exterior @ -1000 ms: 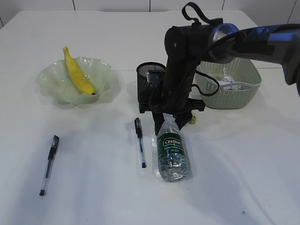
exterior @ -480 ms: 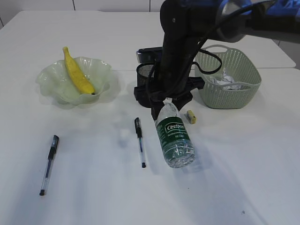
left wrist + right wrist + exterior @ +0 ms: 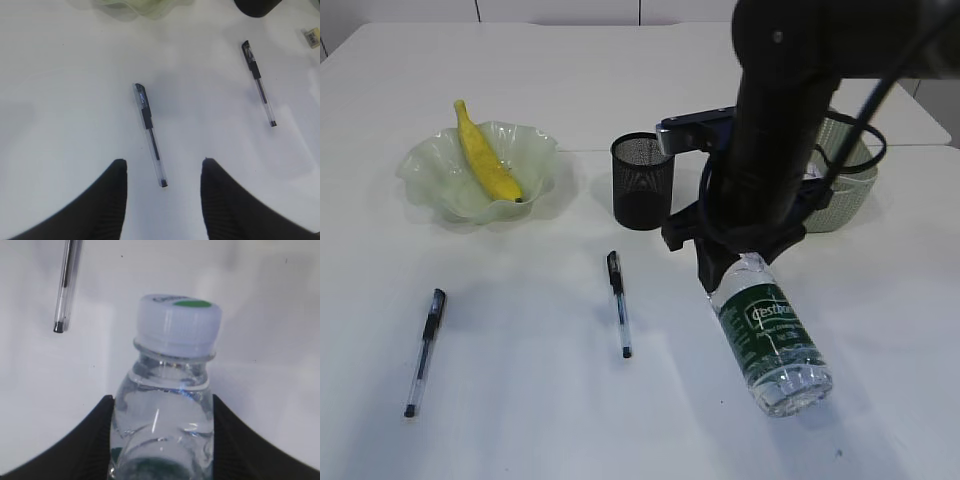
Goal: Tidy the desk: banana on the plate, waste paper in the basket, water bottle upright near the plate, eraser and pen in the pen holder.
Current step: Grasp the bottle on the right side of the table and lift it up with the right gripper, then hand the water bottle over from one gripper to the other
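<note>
— While the right arm reaches over the middle of the tabletop (image 3: 520, 420), what do its jaws have?

— The right gripper (image 3: 162, 412) is clamped on the water bottle (image 3: 770, 340) just below the neck; in the right wrist view both dark fingers (image 3: 90, 440) press against the clear shoulders, white cap tipped a little towards the camera; in the exterior view the bottle hangs tilted, cap end up under the arm, base low towards the near right; I cannot tell whether the base touches the surface.

— And the left one?

— The left gripper (image 3: 162, 170) hovers with its jaws parted and nothing between them; a pen (image 3: 149, 134) lies on the white surface just ahead of the gap; a second pen (image 3: 259, 83) lies well to the right of it in that view.

— Where are the other things?

— The banana (image 3: 486, 155) lies in the pale green plate (image 3: 425, 175) at the far left; the black mesh pen holder (image 3: 642, 181) stands upright near the middle; the basket (image 3: 845, 190) sits behind the right arm, mostly hidden, so I cannot see its contents; the eraser (image 3: 313, 37) shows only at the upper right edge of the left wrist view, lying on the surface.

— Are the pens in the holder?

— No; both lie flat on the tabletop, one at the near left, one just in front of the holder.
</note>
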